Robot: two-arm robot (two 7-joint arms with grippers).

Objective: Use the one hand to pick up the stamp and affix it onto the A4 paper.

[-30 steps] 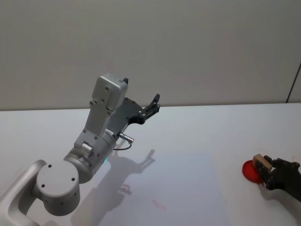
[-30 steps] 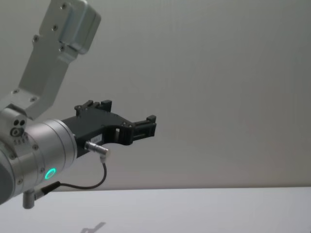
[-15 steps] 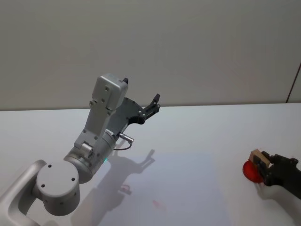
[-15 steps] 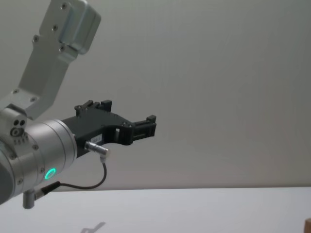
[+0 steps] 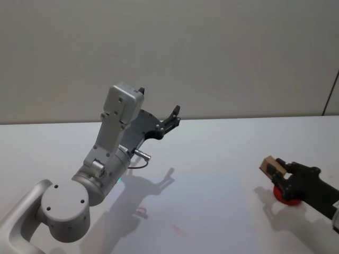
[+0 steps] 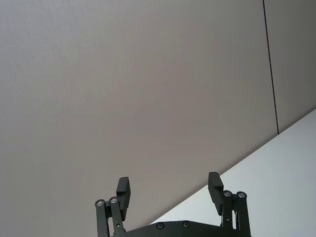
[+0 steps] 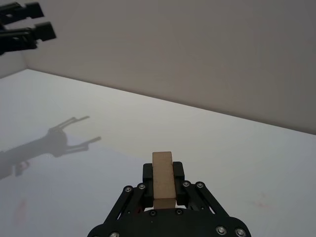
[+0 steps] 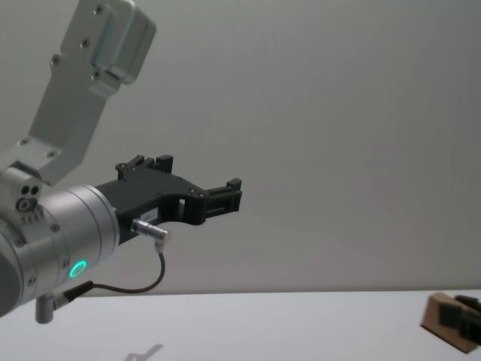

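Grey wall behind, white table in front. Right gripper is low at the table's right side, jaws closed tight on the wooden stamp, which sticks out past the fingertips. The right wrist view shows the block pinched squarely between the two fingers. The stamp sits over and just left of the red pad, and its shadow on the table suggests it hangs clear of the surface. Left gripper is parked high over the left half of the table, jaws spread wide with nothing in them. The paper reads as a faint pale sheet in the table's middle, well apart from the stamp, with small red marks near its left edge. Progress: pick-up looks done and inking probably done. What's left is carrying the stamp over to the sheet, pressing it down, then letting go or backing off.
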